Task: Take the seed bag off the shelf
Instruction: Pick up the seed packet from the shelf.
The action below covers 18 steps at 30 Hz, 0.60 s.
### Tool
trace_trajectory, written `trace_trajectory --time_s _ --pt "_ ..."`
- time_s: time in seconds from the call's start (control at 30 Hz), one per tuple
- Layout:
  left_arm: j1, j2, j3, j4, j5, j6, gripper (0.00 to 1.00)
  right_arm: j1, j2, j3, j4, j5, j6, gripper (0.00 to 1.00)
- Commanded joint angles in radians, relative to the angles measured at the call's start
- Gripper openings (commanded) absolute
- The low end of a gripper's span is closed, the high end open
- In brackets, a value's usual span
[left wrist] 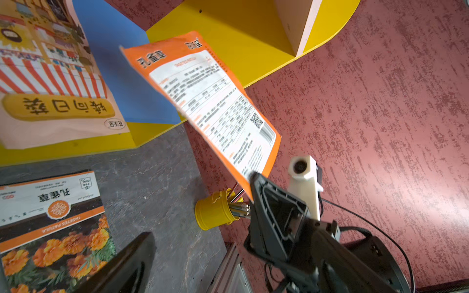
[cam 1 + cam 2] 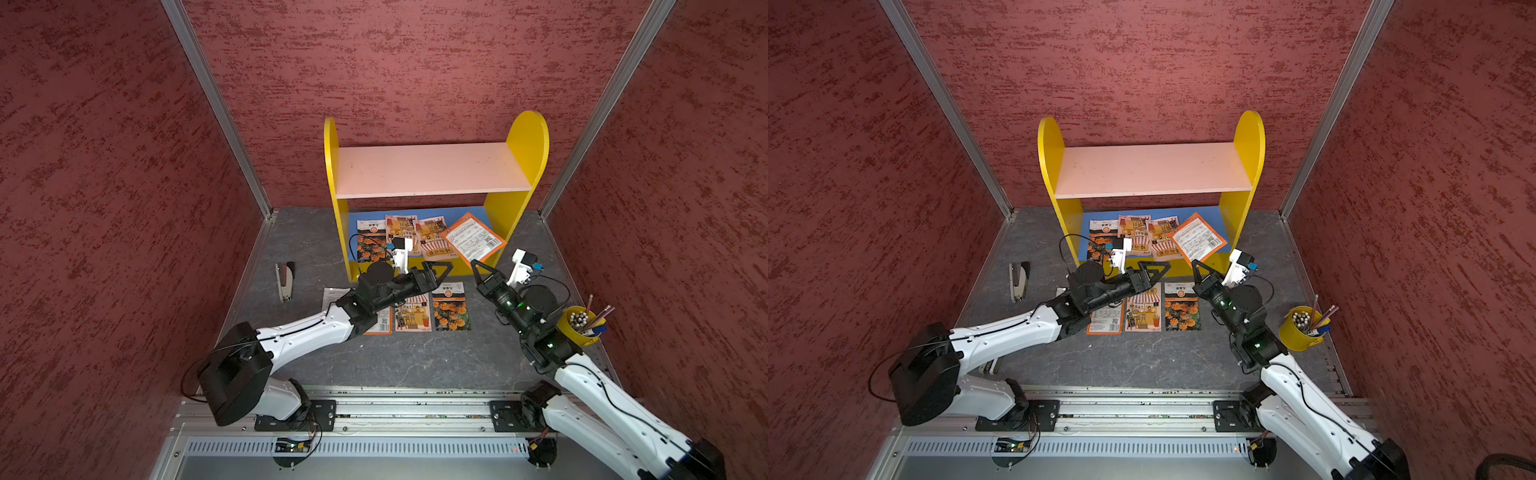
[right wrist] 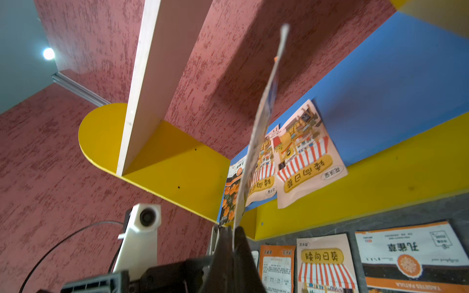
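The shelf (image 2: 528, 141) stands at the back wall, its pink upper board (image 2: 432, 170) bare. My right gripper (image 2: 473, 262) is shut on the near corner of an orange-edged seed bag (image 2: 473, 239), printed side up. The bag hangs tilted in the air over the right front of the blue lower board (image 1: 121, 63). In the right wrist view the bag (image 3: 261, 121) shows edge-on, rising from the shut gripper (image 3: 232, 230). Three more seed bags (image 2: 399, 235) lie on the blue board. My left gripper (image 2: 440, 270) hovers open just before the shelf, holding nothing. Both of its fingers (image 1: 127, 263) show.
Three seed bags (image 2: 451, 307) and a white sheet (image 2: 334, 295) lie on the grey floor in front of the shelf, partly under my left arm. A stapler (image 2: 284, 280) lies to the left. A yellow cup of pencils (image 2: 579, 326) stands beside my right arm. Red walls enclose three sides.
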<state>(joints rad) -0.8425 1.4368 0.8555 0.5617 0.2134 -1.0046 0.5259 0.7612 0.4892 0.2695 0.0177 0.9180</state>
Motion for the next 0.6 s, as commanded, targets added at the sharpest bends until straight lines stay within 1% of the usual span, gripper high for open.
trace_trajectory --time_s 0.0,0.17,0.3,0.4,0.5,0.57 --pt "-0.001 0.046 0.046 0.118 -0.016 -0.036 1.00 0.067 -0.013 -0.006 -0.018 0.075 -0.038 0.00" --pt "0.003 0.106 0.059 0.199 -0.017 -0.075 0.97 0.159 -0.017 -0.002 -0.019 0.131 -0.061 0.00" --pt "0.010 0.139 0.058 0.242 -0.016 -0.106 0.91 0.206 -0.016 0.003 -0.024 0.161 -0.070 0.00" --pt "0.016 0.148 0.057 0.263 -0.017 -0.121 0.78 0.227 -0.014 0.005 -0.027 0.177 -0.077 0.00" --pt "0.021 0.145 0.056 0.259 -0.021 -0.119 0.62 0.235 -0.014 0.008 -0.033 0.179 -0.082 0.00" --pt "0.027 0.142 0.054 0.260 -0.019 -0.120 0.49 0.238 -0.015 0.009 -0.039 0.179 -0.086 0.00"
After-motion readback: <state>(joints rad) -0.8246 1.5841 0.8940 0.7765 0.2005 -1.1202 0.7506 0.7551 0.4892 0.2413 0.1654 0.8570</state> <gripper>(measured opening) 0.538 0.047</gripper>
